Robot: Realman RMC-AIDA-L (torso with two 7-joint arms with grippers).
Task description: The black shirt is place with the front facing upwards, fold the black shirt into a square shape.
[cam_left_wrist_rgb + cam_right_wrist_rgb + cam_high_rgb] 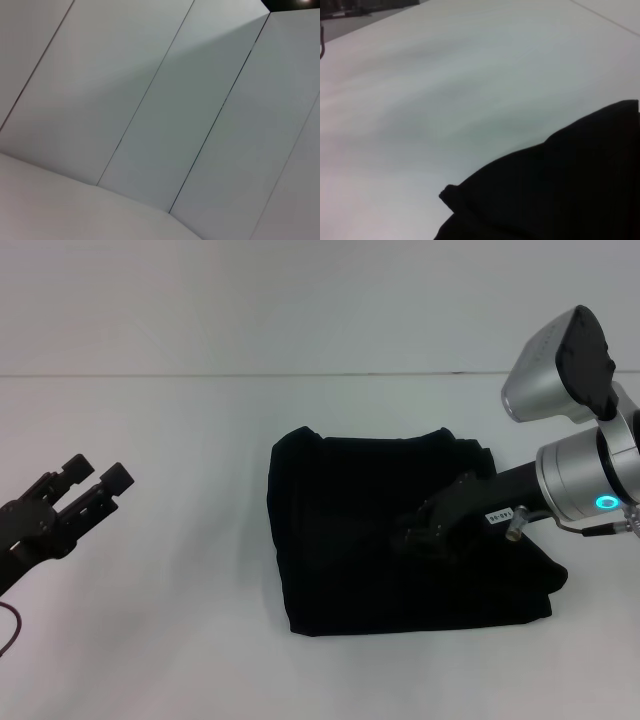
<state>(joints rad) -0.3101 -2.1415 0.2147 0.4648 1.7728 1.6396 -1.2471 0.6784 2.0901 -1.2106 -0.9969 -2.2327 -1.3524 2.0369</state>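
Over the shirt's point(350, 540) right half sits the right end effector point(425, 525), grip state unclear, while the open left end effector point(85, 490) hovers well apart.

bare table point(200, 660) around black shirt point(350, 540)

The left pincer point(95, 478) hangs at the robot's far left with its two black fingers point(115, 478) spread apart and nothing between them, the forearm trailing back behind it. The right arm reaches inward from the right, silver wrist bent, its right pincer point(420, 530) pointing leftward, low and angled down.
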